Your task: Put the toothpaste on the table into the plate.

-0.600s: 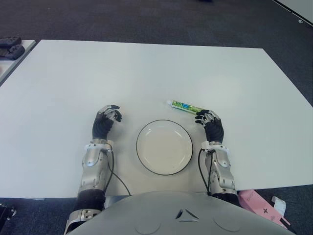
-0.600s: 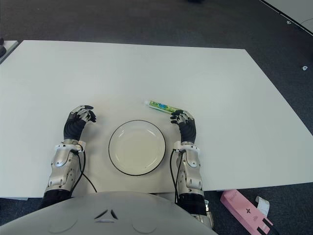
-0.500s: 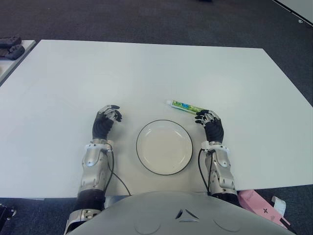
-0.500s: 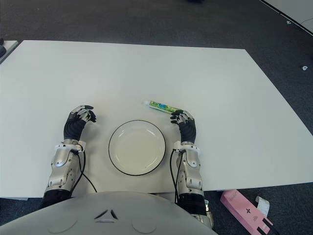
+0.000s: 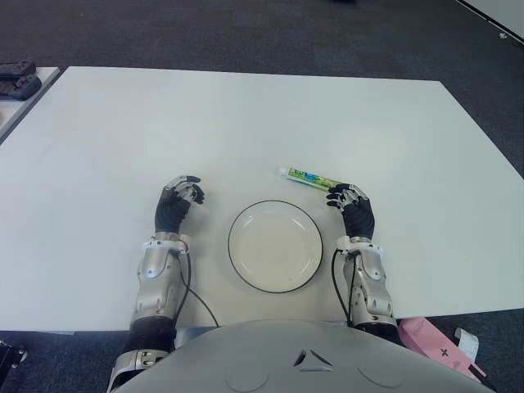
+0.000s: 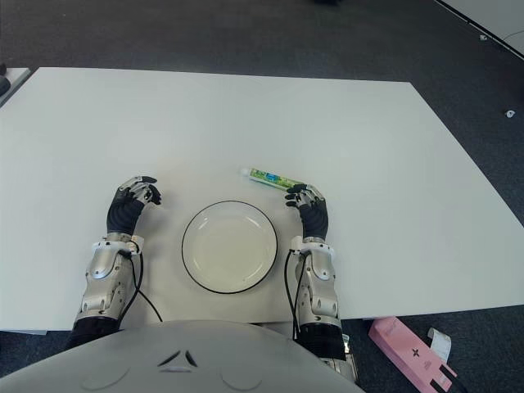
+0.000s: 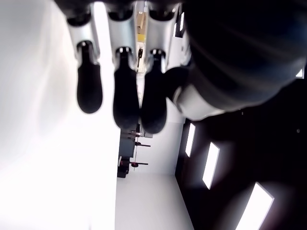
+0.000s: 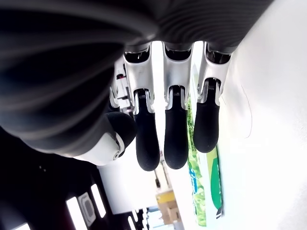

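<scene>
Green toothpaste (image 5: pixel 313 178) lies just beyond right hand's (image 5: pixel 354 210) fingertips (image 8: pixel 175 155)

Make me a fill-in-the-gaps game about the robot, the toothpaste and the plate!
1. The toothpaste lies on the ____, not in the plate.
2. The hand nearest the toothpaste is the robot's ____ hand.
3. The plate sits ____ the left hand and the right hand.

Missing words: table; right; between

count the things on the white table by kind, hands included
toothpaste tube: 1
plate: 1
robot hands: 2, the left hand left of the plate, the right hand with fingertips at the tube's near end, holding nothing
total: 4
</scene>
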